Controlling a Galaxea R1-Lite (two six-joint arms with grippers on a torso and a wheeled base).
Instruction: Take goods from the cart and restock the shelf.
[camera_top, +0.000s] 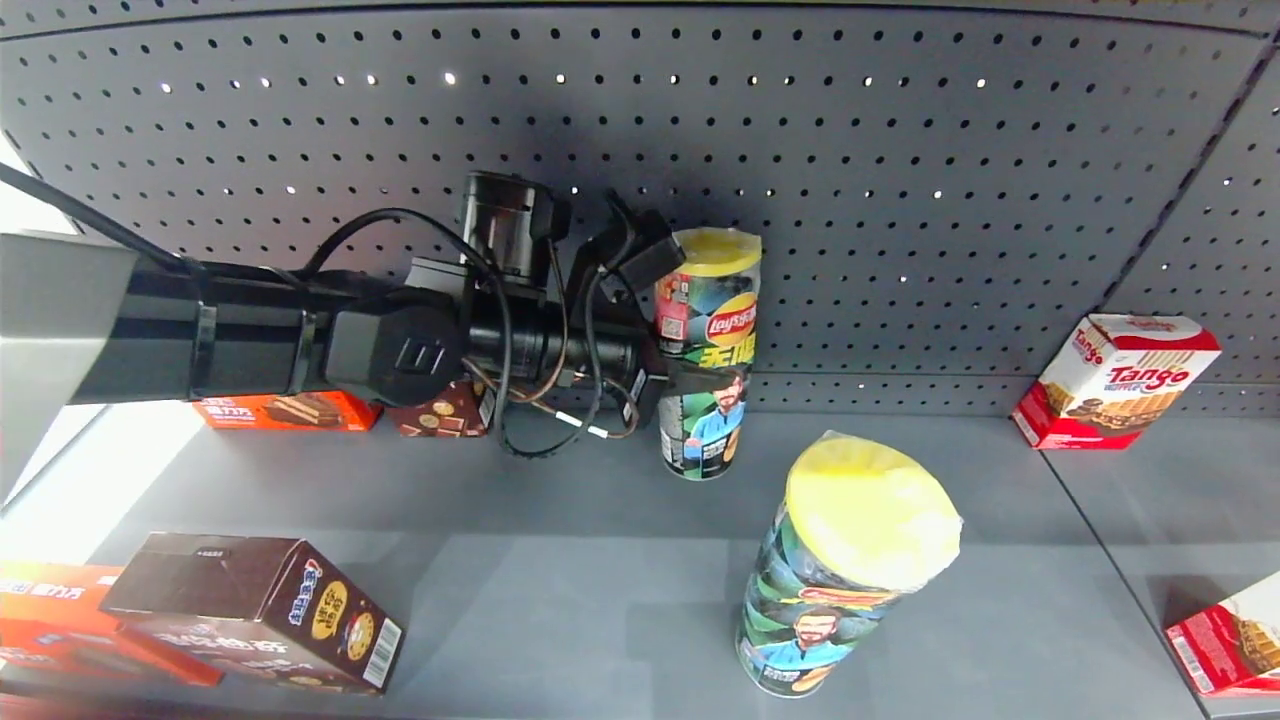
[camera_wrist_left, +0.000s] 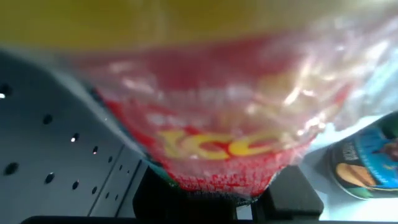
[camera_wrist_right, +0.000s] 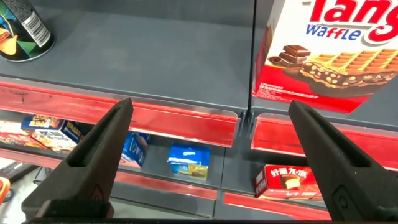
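Note:
A tall chips can (camera_top: 706, 350) with a yellow lid stands upright at the back of the grey shelf (camera_top: 560, 560), close to the pegboard. My left gripper (camera_top: 700, 378) reaches in from the left and is shut on its middle. In the left wrist view the same can (camera_wrist_left: 217, 137) sits between the dark fingers (camera_wrist_left: 292, 194). A second chips can (camera_top: 845, 580) stands nearer the front, to the right; its base (camera_wrist_left: 367, 167) shows beside the held one. My right gripper (camera_wrist_right: 210, 109) is open in front of the shelf's red edge strip (camera_wrist_right: 180, 115), holding nothing.
A waffle box (camera_top: 1115, 380) (camera_wrist_right: 323, 50) stands at the right. An orange box (camera_top: 285, 410) and a brown one (camera_top: 445, 410) lie under my left arm. A dark cookie box (camera_top: 250, 610) lies front left. Lower shelves hold blue packets (camera_wrist_right: 189, 160).

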